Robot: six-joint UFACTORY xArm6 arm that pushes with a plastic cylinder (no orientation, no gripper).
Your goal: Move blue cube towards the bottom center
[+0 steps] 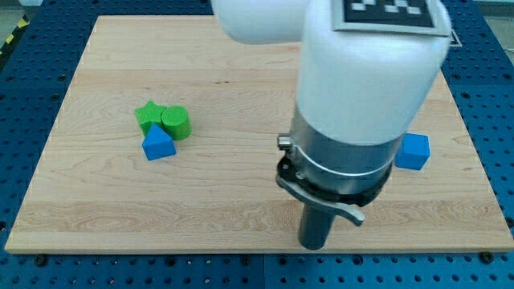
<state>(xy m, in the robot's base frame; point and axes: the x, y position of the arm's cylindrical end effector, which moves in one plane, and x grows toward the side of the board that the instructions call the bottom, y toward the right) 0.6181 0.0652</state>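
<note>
The blue cube point(414, 152) sits near the board's right edge, partly hidden behind the arm's body. My tip point(313, 246) rests on the board near the view's bottom, to the left of and below the blue cube, well apart from it. The arm's white and grey body point(361, 96) fills the middle right of the view.
A green star point(148, 115), a green cylinder point(176, 122) and a blue triangular block point(158, 144) cluster together at the left. The wooden board point(241, 72) lies on a blue perforated table point(32, 48). The board's bottom edge is just below my tip.
</note>
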